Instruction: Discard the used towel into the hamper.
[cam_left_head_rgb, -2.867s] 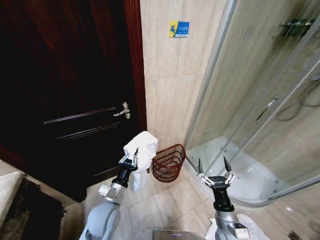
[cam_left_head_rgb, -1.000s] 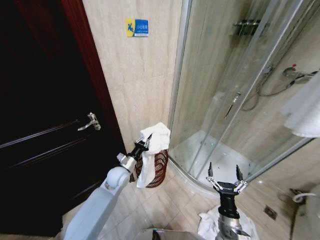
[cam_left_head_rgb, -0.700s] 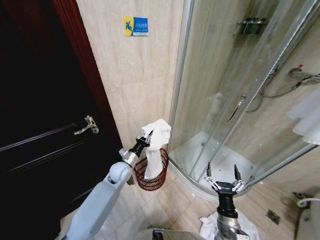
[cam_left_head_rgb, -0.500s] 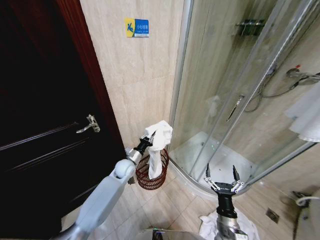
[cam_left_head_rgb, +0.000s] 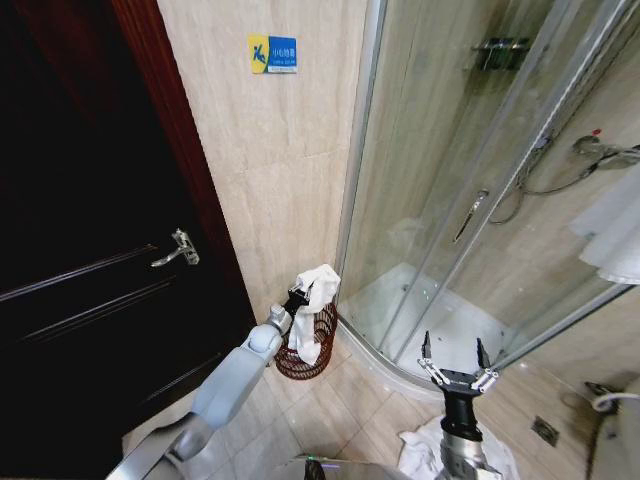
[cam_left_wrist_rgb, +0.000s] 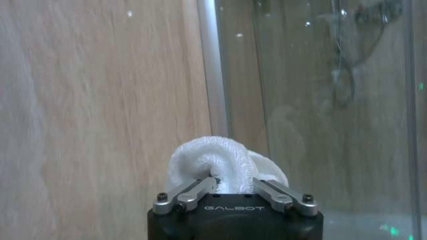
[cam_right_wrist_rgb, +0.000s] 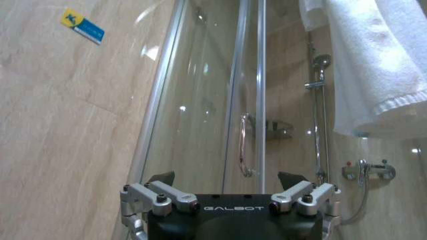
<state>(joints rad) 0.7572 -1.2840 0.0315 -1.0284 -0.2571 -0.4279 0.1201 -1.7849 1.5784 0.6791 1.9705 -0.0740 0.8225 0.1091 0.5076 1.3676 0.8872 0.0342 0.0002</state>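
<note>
Two tools, one hamper (cam_left_head_rgb: 306, 352) and three towels (all white).

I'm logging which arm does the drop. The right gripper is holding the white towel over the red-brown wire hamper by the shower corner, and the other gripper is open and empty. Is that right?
Not quite: the arms are swapped. In the head view the left gripper is shut on the white towel above the hamper; the left wrist view shows the same grip. The right gripper is the open, empty one, low by the shower enclosure.

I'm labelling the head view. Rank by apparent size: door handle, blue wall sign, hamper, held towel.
1. towel, in left gripper
2. hamper, partly hidden, so close to the towel
3. blue wall sign
4. door handle, similar to the sign
</note>
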